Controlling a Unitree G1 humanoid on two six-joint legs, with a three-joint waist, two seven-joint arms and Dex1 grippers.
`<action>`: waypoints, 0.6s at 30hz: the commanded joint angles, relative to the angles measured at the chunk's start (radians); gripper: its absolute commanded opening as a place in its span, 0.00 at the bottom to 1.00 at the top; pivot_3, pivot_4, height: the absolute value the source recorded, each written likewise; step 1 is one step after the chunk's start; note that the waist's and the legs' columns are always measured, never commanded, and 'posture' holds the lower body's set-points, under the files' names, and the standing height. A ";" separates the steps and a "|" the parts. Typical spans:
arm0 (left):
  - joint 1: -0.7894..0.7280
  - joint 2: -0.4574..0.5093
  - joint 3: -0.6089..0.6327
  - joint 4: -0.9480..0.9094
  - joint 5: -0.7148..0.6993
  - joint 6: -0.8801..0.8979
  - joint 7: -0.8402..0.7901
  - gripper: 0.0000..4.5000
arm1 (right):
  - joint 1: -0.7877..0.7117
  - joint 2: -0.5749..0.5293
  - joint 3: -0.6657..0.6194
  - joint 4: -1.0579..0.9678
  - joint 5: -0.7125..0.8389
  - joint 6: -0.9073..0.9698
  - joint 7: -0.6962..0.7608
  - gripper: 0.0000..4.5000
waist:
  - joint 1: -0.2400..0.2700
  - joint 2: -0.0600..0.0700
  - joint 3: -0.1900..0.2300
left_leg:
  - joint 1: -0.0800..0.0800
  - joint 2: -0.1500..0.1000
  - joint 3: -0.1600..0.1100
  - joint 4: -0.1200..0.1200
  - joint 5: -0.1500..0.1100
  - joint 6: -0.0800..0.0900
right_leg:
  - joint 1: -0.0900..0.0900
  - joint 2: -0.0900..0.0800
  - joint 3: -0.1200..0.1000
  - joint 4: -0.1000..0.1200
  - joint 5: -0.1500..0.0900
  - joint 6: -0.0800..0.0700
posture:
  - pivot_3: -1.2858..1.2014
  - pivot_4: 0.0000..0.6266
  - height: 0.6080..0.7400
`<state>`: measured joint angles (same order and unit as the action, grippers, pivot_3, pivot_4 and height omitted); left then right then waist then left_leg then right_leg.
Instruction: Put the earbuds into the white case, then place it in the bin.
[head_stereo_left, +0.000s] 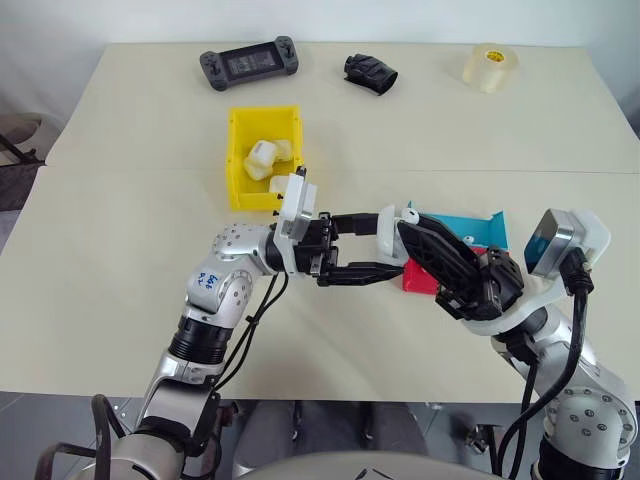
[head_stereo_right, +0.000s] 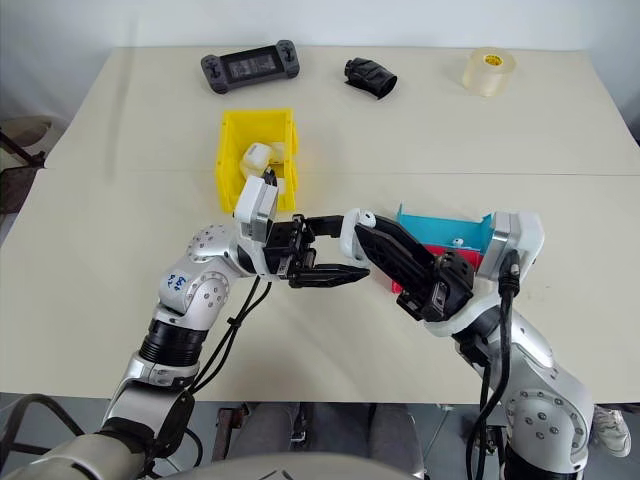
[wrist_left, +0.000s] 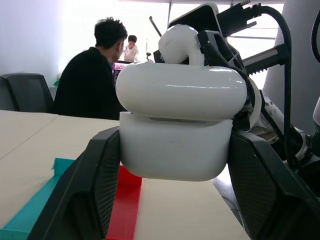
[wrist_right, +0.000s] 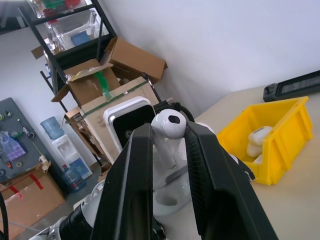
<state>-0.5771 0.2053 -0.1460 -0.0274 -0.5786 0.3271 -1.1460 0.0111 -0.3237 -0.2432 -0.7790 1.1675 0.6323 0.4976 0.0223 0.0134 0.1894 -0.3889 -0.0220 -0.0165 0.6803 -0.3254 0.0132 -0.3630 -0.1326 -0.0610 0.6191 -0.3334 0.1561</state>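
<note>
My left gripper (head_stereo_left: 384, 246) is shut on the white case (head_stereo_left: 392, 250), held above the table in front of me. In the left wrist view the case (wrist_left: 175, 145) sits between both black fingers (wrist_left: 92, 185) with its lid raised. My right gripper (head_stereo_left: 408, 228) is shut on one earbud (head_stereo_left: 410, 214), right over the case. In the right wrist view the earbud (wrist_right: 169, 123) is pinched stem-down between the fingers, with the case (wrist_right: 167, 200) just beyond it. The yellow bin (head_stereo_left: 236, 150) stands farther back on the left and holds several white cases (head_stereo_left: 262, 158).
A blue tray (head_stereo_left: 470, 224) and a red tray (head_stereo_left: 420, 281) lie under and behind my right gripper. Along the table's far edge are a black handheld game console (head_stereo_left: 248, 66), a black crumpled object (head_stereo_left: 370, 73) and a roll of tape (head_stereo_left: 490, 67).
</note>
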 joint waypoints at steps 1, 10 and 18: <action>-0.016 -0.010 0.017 -0.019 -0.022 -0.005 0.007 0.62 | 0.022 -0.028 0.014 -0.019 0.000 -0.036 0.021 0.12 | 0.000 0.000 0.000 | 0.000 0.000 0.000 0.000 0.000 0.000 | 0.000 0.000 0.000 0.000 0.000 0.000 | 0.52 0.24 1.00; -0.016 -0.015 0.023 -0.020 -0.019 -0.010 0.016 0.62 | 0.063 -0.067 0.053 0.013 -0.044 -0.081 0.052 0.12 | 0.001 0.000 0.000 | 0.000 0.000 0.000 0.000 0.000 0.000 | 0.000 0.000 0.000 0.000 0.000 0.000 | 0.52 0.24 1.00; -0.023 -0.016 0.027 -0.023 -0.024 -0.007 0.022 0.62 | 0.073 -0.103 0.088 0.031 -0.065 -0.084 0.046 0.12 | 0.001 0.000 0.000 | 0.000 0.000 0.000 0.000 0.000 0.000 | 0.001 0.000 0.000 -0.001 0.000 0.000 | 0.52 0.24 1.00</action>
<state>-0.5772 0.2031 -0.1370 -0.0203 -0.5770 0.3295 -1.1286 0.0628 -0.4112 -0.1762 -0.7481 1.1185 0.5352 0.5360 0.0229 0.0133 0.1894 -0.3889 -0.0218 -0.0166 0.6804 -0.3254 0.0133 -0.3624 -0.1329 -0.0613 0.6184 -0.3334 0.1561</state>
